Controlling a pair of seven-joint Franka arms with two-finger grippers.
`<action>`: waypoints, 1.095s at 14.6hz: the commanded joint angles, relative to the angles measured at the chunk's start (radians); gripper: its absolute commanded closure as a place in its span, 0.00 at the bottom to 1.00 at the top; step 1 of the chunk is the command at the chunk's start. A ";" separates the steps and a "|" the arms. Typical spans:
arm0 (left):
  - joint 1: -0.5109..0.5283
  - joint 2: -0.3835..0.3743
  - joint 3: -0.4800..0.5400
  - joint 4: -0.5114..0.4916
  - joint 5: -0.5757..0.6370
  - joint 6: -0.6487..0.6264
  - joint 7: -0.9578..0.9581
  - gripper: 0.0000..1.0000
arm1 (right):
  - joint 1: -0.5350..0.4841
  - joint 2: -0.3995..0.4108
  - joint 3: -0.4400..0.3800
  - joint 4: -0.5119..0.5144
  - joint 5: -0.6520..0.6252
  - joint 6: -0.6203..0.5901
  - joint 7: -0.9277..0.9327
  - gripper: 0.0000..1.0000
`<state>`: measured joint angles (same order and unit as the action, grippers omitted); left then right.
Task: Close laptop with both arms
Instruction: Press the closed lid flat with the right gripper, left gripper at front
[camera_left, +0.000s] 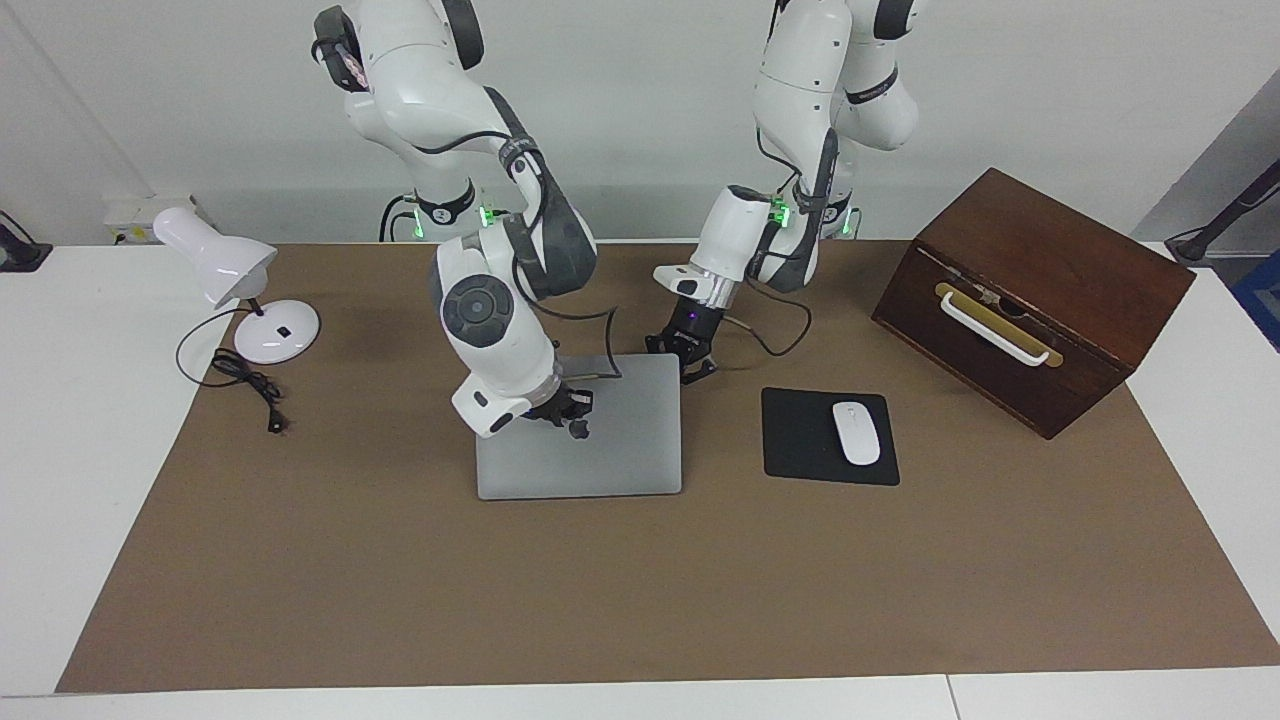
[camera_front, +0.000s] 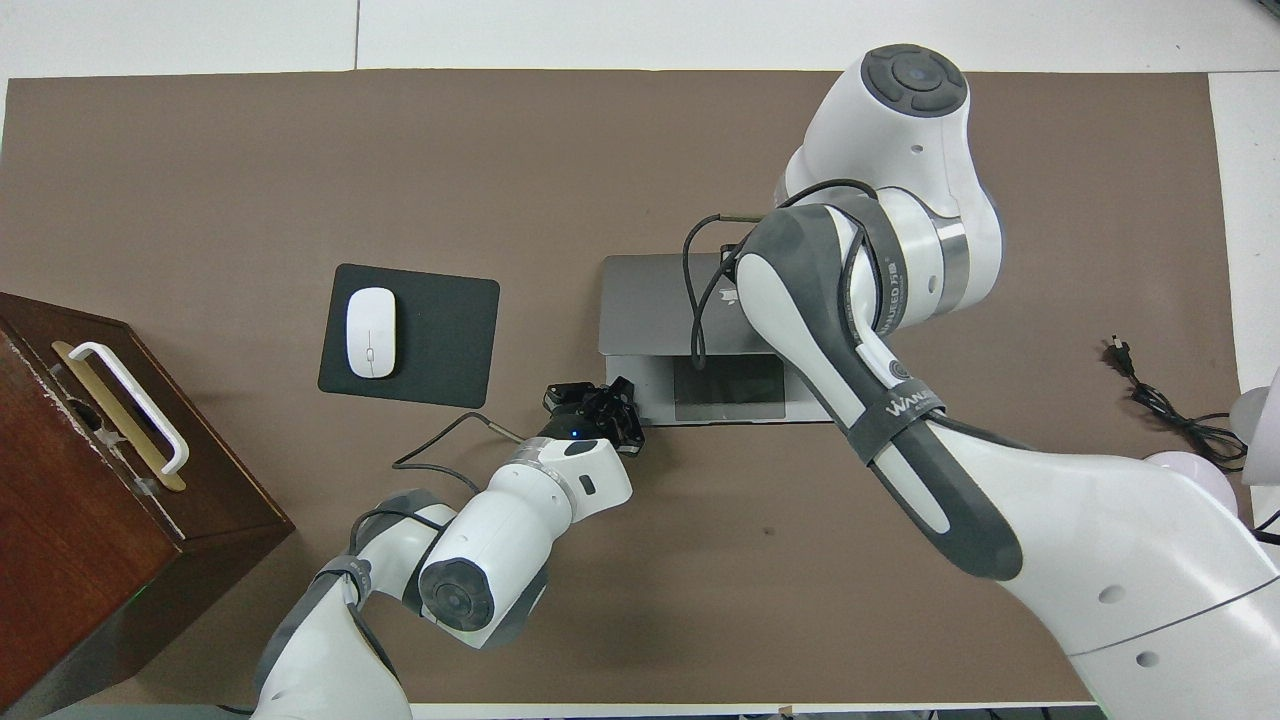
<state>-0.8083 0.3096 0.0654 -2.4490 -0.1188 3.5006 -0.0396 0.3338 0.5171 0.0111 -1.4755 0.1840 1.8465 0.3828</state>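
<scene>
The silver-grey laptop (camera_left: 620, 450) lies mid-table with its hinge away from the robots. Its lid is tilted low over the base. In the overhead view the lid (camera_front: 650, 300) shows the white logo, and a strip of palm rest with the trackpad (camera_front: 728, 386) shows under its free edge. My right gripper (camera_left: 570, 412) rests on top of the lid; in the overhead view the right arm hides it. My left gripper (camera_left: 688, 362) is open at the laptop's corner nearest the robots, toward the left arm's end of the table, and also shows in the overhead view (camera_front: 592, 398).
A black mouse pad (camera_left: 800, 440) with a white mouse (camera_left: 857, 432) lies beside the laptop toward the left arm's end. A brown wooden box (camera_left: 1030, 300) with a white handle stands past it. A white desk lamp (camera_left: 230, 270) and its cable (camera_left: 250, 385) are at the right arm's end.
</scene>
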 joint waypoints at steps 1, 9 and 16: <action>-0.002 0.025 0.010 -0.039 0.013 0.003 0.009 1.00 | -0.006 -0.037 0.007 -0.083 0.025 0.052 -0.032 1.00; 0.004 0.028 0.010 -0.039 0.013 0.003 0.007 1.00 | -0.002 -0.037 0.007 -0.134 0.025 0.111 -0.036 1.00; 0.004 0.028 0.010 -0.038 0.013 0.003 0.007 1.00 | -0.002 -0.043 0.007 -0.155 0.023 0.131 -0.038 1.00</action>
<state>-0.8081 0.3100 0.0654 -2.4493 -0.1187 3.5019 -0.0390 0.3355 0.5053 0.0158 -1.5792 0.1840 1.9488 0.3791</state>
